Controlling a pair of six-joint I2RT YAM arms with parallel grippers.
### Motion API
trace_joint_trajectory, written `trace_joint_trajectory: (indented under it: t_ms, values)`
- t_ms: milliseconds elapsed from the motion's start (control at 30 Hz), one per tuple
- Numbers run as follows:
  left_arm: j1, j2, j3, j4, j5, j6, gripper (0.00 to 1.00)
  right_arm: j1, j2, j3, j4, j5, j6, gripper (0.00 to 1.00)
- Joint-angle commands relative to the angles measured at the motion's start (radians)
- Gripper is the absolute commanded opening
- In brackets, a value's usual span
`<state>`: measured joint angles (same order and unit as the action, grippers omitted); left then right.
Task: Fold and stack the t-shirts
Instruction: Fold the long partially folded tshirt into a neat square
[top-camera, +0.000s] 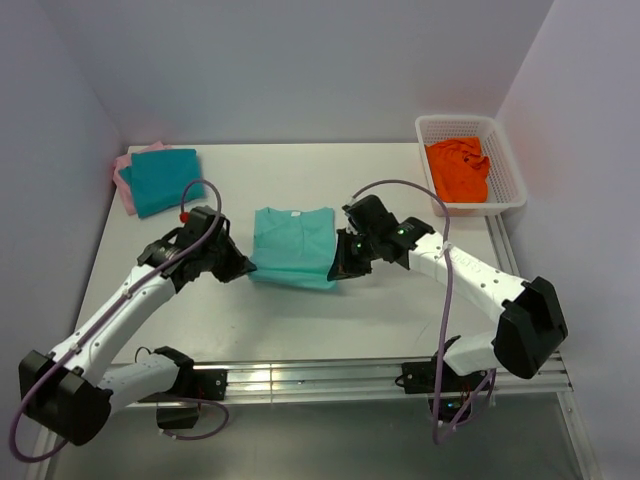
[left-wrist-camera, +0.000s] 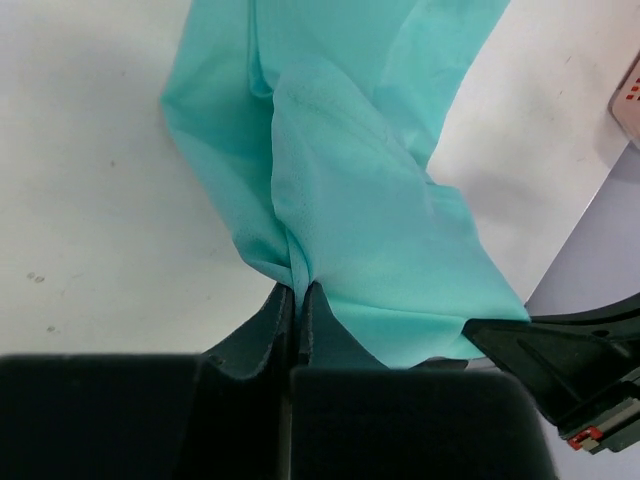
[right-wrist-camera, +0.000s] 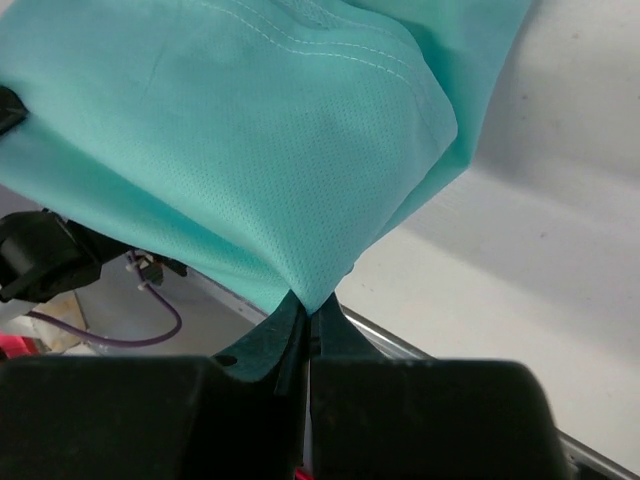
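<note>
Mint tee (top-camera: 295, 245), left gripper (top-camera: 243, 268) clamped tight on its near-left corner — right gripper (top-camera: 338, 270) pinching its near-right corner, teal tee (top-camera: 165, 180) far-left of it.

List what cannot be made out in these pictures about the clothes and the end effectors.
Pink cotton t-shirt: top view, the folded darker teal t-shirt covers all but an edge.
Crumpled orange cloth in the white plastic basket: top view, too small to name the garment.
Near corners of the light mint-green t-shirt: top view, hidden by the left end effector and right end effector, both shut on it.
</note>
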<state>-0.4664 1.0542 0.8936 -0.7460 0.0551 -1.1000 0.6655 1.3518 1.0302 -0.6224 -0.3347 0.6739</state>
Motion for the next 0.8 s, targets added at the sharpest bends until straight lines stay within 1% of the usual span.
trace_joint_trajectory:
  t_ms: [0,67,200,267,300,333,367,400,433,467,500,533,567,600,633,667,700,733,767]
  values:
    - [0.024,0.062,0.094,-0.03,-0.064,0.06,0.02,-0.032,0.044,0.066,-0.14,0.068,-0.065,0.0]
    - [0.035,0.116,0.143,-0.021,-0.045,0.083,0.02,-0.041,0.079,0.088,-0.157,0.066,-0.08,0.0]
    - [0.1,0.222,0.258,-0.024,0.002,0.133,0.01,-0.069,0.145,0.174,-0.189,0.049,-0.106,0.0]
    - [0.121,0.302,0.304,-0.03,0.028,0.153,0.01,-0.087,0.208,0.221,-0.226,0.036,-0.126,0.0]
    - [0.142,0.331,0.352,-0.033,0.037,0.17,0.01,-0.095,0.236,0.279,-0.24,0.028,-0.134,0.0]
    - [0.153,0.363,0.376,-0.032,0.048,0.178,0.01,-0.113,0.298,0.315,-0.256,0.022,-0.143,0.0]
    - [0.164,0.435,0.405,-0.029,0.064,0.189,0.02,-0.125,0.335,0.356,-0.298,0.014,-0.155,0.0]
    - [0.19,0.478,0.466,-0.009,0.106,0.212,0.04,-0.141,0.378,0.457,-0.322,0.01,-0.165,0.0]
    - [0.204,0.528,0.51,-0.007,0.121,0.222,0.04,-0.156,0.479,0.517,-0.345,0.005,-0.175,0.0]
    - [0.218,0.65,0.56,-0.01,0.138,0.235,0.16,-0.19,0.539,0.587,-0.409,0.002,-0.191,0.02]
    - [0.25,0.729,0.699,-0.018,0.179,0.274,0.28,-0.211,0.602,0.746,-0.437,0.0,-0.192,0.15]
    - [0.265,0.904,0.796,-0.044,0.196,0.291,0.44,-0.233,0.733,0.837,-0.459,-0.009,-0.191,0.39]
    - [0.282,0.997,0.905,-0.071,0.201,0.304,0.92,-0.278,0.806,0.941,-0.529,-0.016,-0.185,0.99]
    - [0.307,1.089,1.143,-0.091,0.213,0.333,0.99,-0.302,0.882,1.192,-0.578,-0.01,-0.174,1.0]
    - [0.314,1.175,1.273,-0.142,0.248,0.338,0.99,-0.322,1.023,1.317,-0.62,-0.021,-0.16,1.0]
    - [0.324,1.31,1.386,-0.148,0.274,0.332,0.99,-0.342,1.081,1.434,-0.678,-0.035,-0.122,1.0]
    - [0.348,1.337,1.465,-0.118,0.314,0.286,0.99,-0.378,1.124,1.587,-0.694,-0.046,-0.099,1.0]
    - [0.36,1.349,1.479,-0.086,0.337,0.264,0.99,-0.395,1.141,1.594,-0.688,-0.075,-0.076,1.0]
    - [0.371,1.331,1.476,-0.064,0.335,0.252,1.0,-0.411,1.111,1.55,-0.616,-0.087,-0.054,1.0]
